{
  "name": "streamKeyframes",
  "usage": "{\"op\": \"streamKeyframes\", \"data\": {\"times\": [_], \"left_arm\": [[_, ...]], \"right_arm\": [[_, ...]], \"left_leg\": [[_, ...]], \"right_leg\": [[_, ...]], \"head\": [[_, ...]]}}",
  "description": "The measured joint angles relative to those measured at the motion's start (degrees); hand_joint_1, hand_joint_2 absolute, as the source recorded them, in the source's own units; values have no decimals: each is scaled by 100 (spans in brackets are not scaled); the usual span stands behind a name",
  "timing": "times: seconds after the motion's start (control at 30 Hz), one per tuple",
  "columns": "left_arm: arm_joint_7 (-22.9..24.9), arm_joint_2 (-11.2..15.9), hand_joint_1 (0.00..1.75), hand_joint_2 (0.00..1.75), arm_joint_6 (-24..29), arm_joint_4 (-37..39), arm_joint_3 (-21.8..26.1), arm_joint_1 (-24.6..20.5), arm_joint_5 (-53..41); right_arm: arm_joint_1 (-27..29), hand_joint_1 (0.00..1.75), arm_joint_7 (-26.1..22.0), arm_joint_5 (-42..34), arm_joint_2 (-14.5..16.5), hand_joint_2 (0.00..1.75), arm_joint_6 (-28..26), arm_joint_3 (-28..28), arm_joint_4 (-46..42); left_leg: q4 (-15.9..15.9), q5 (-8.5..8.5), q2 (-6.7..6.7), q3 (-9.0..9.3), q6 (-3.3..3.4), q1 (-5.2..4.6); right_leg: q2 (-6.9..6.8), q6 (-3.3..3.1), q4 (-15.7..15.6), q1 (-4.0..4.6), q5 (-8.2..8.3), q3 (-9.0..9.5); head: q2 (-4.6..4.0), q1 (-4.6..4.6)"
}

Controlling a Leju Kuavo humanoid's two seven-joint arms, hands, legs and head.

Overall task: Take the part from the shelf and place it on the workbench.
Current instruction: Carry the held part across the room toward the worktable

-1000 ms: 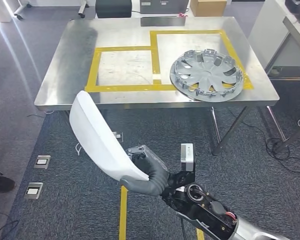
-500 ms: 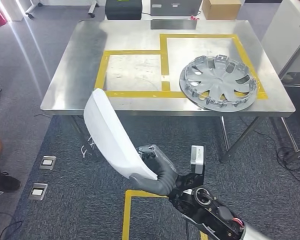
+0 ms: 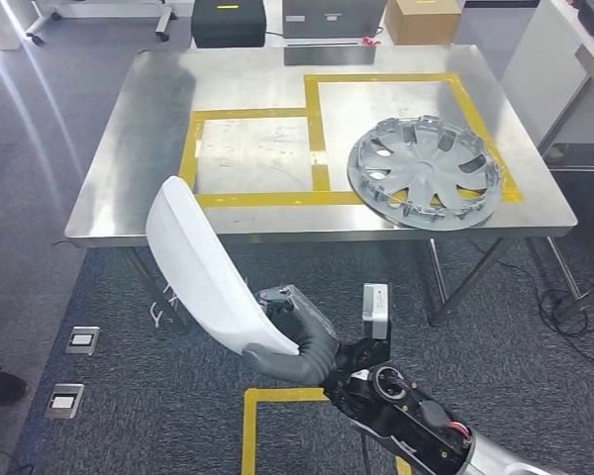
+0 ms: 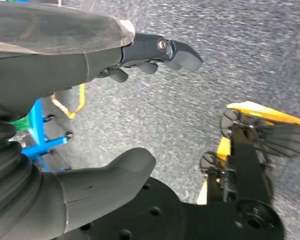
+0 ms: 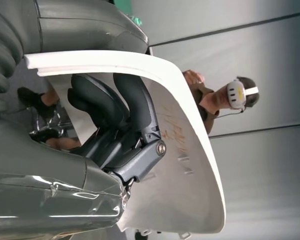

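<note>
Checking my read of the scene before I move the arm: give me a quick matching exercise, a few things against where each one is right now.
Things:
1. white curved part
2. silver hubcap
3. cardboard box
4. left hand

Places or states:
A. beyond the far edge of the workbench
B. held by the right hand, short of the workbench
C. holding nothing, over grey carpet
D. lying on the workbench, across the yellow tape of the right-side square

Pairs: 1-B, 2-D, 3-A, 4-C
</note>
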Motion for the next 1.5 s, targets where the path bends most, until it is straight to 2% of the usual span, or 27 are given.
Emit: {"op": "streamKeyframes", "data": {"times": [0.07, 0.1, 0.17, 0.2, 0.23, 0.27, 0.33, 0.37, 0.4, 0.47, 0.57, 0.6, 0.67, 0.7, 0.73, 0.77, 0.83, 0.9, 1.0, 1.07, 1.13, 1.2, 1.23, 1.27, 1.33, 1.4, 1.5], "left_arm": [[14, -4, 0, 175, 3, 0, 0, 8, 9], [18, -5, 0, 175, 7, 0, 0, 10, 14], [25, -3, 0, 175, 15, 0, 1, 9, 22], [26, -3, 0, 175, 19, 0, 2, 10, 26], [26, -2, 0, 175, 20, 0, 2, 14, 28], [26, -2, 0, 175, 21, 0, 2, 19, 29], [26, -8, 0, 175, 23, 0, 1, 27, 30], [26, -13, 0, 175, 24, 0, 1, 24, 30], [26, -17, 0, 175, 24, 0, 2, 20, 30], [26, -21, 0, 175, 24, 0, 2, 9, 30], [21, -13, 0, 175, 24, 0, 2, -2, 28], [16, -10, 0, 175, 24, 0, 2, -9, 27], [7, -12, 0, 175, 24, 0, 2, -19, 23], [3, -12, 0, 175, 22, 0, 2, -13, 19], [-3, -12, 0, 175, 19, 0, 1, -2, 12], [-10, -9, 0, 175, 15, 0, 1, 9, 6], [-34, 6, 0, 175, 0, 0, 1, 16, -14], [-50, 24, 0, 175, -16, 0, 1, 5, -33], [-53, 33, 0, 175, -27, 0, 0, -9, -44], [-53, 34, 0, 175, -28, 0, 0, 2, -51], [-53, 36, 0, 175, -28, 0, 0, 8, -58], [-54, 40, 0, 175, -28, 0, 0, 7, -59], [-54, 42, 0, 175, -28, 0, 0, 12, -59], [-54, 43, 0, 175, -28, 0, 0, 18, -59], [-53, 42, 0, 175, -28, 0, 0, 28, -59], [-53, 38, 0, 175, -32, -1, 0, 19, -59], [-53, 37, 0, 175, -38, 0, 0, -2, -62]], "right_arm": [[-10, 175, -2, -4, -1, 175, 4, -1, -3], [-13, 175, -4, -8, -1, 175, 7, -1, -4], [-13, 175, -7, -14, -1, 175, 9, 0, -1], [-10, 175, -5, -15, -1, 175, 9, 1, 2], [-8, 175, -4, -16, -2, 175, 9, 1, 5], [-9, 175, -3, -16, -2, 175, 9, 1, 8], [-13, 175, -2, -18, -2, 175, 10, 1, 10], [-19, 175, 0, -18, -2, 175, 12, 2, 11], [-28, 175, 2, -18, -2, 175, 14, 3, 11], [-43, 175, 6, -18, -2, 175, 16, 4, 11], [-61, 175, 3, -18, 0, 175, 15, 5, 1], [-72, 175, 1, -19, 1, 175, 12, 6, -3], [-83, 175, 1, -19, 0, 175, 5, 7, -2], [-80, 175, 4, -19, 0, 175, 2, 8, 0], [-74, 175, 7, -18, -1, 175, -1, 9, 2], [-71, 175, 9, -19, -1, 175, -7, 9, 3], [-72, 175, 10, -19, -2, 175, -23, 9, 3], [-77, 175, 9, -19, -2, 175, -38, 9, 0], [-77, 175, 8, -18, -2, 175, -57, 9, -15], [-78, 175, 7, -18, -2, 175, -70, 8, -32], [-75, 175, 3, -18, -2, 175, -78, 6, -40], [-52, 175, 2, -18, -9, 175, -80, 5, -40], [-38, 175, 4, -18, -14, 175, -80, 5, -40], [-27, 175, 6, -18, -18, 175, -80, 5, -39], [-21, 175, 8, -18, -19, 175, -80, 5, -40], [-22, 175, 7, -18, -21, 175, -80, 5, -41], [-18, 175, 9, -18, -26, 175, -87, 4, -47]], "left_leg": [[-33, -39, 7, 76, 82, 17], [-45, -63, 11, 121, 120, 21], [-45, -132, 14, 197, 167, 10], [-44, -170, 11, 241, 174, 5], [-43, -212, 5, 295, 172, 2], [-43, -259, -2, 363, 166, -1], [-48, -363, -15, 516, 140, -6], [-45, -409, -24, 569, 116, -14], [-43, -441, -26, 590, 90, -20], [-56, -464, -22, 586, 34, -30], [103, -588, -5, 547, -60, -33], [371, -704, -4, 410, -88, -27], [1199, -960, -1, -115, -125, -8], [1534, -1006, 0, -375, -139, 1], [1680, -942, 0, -545, -148, 10], [1580, -758, 0, -588, -150, 19], [830, -208, 6, -369, -136, 32], [181, 52, 7, -104, -107, 15], [39, -35, -4, -3, -25, -11], [2, -73, 1, 73, 42, 7], [-24, -125, 11, 165, 105, 20], [-24, -198, 11, 245, 134, 13], [-24, -241, 7, 298, 133, 11], [-23, -290, 1, 365, 128, 10], [-25, -401, -11, 527, 103, 10], [-22, -494, -20, 627, 52, -7], [-50, -529, -14, 631, -34, -13]], "right_leg": [[-7, 59, 252, -14, -154, -63], [-10, 82, 581, -22, -304, -209], [-12, 107, 1463, -26, -618, -697], [-12, 111, 1775, -27, -664, -912], [-13, 108, 1873, -27, -586, -1033], [-13, 96, 1725, -26, -378, -1036], [-11, 44, 972, -18, 184, -800], [-13, 15, 623, -2, 372, -656], [-17, -16, 385, 15, 446, -554], [-12, -54, 245, 38, 404, -487], [2, -111, 113, -15, 377, -372], [-5, -132, 72, -30, 367, -321], [-20, -168, 49, -31, 328, -273], [-22, -179, 49, -30, 301, -255], [-17, -181, 49, -31, 271, -227], [-10, -177, 49, -31, 237, -187], [2, -152, 49, -32, 155, -88], [8, -97, 52, -11, 65, -52], [9, -5, 24, -3, -19, -27], [-2, 54, 187, -14, -139, -41], [-11, 102, 837, -24, -432, -336], [-12, 129, 1679, -28, -687, -846], [-12, 132, 1884, -28, -662, -1021], [-12, 127, 1854, -28, -506, -1087], [-13, 91, 1166, -26, 70, -914], [-12, 34, 510, 4, 421, -656], [6, -45, 262, 34, 382, -526]], "head": [[0, 45], [0, 80], [0, 144], [0, 167], [0, 185], [0, 208], [0, 261], [0, 272], [0, 284], [0, 276], [0, 243], [0, 209], [0, 129], [0, 103], [0, 80], [0, 57], [0, 17], [0, -18], [0, 0], [0, 38], [0, 97], [0, 153], [0, 174], [0, 196], [0, 246], [-1, 266], [0, 278]]}}
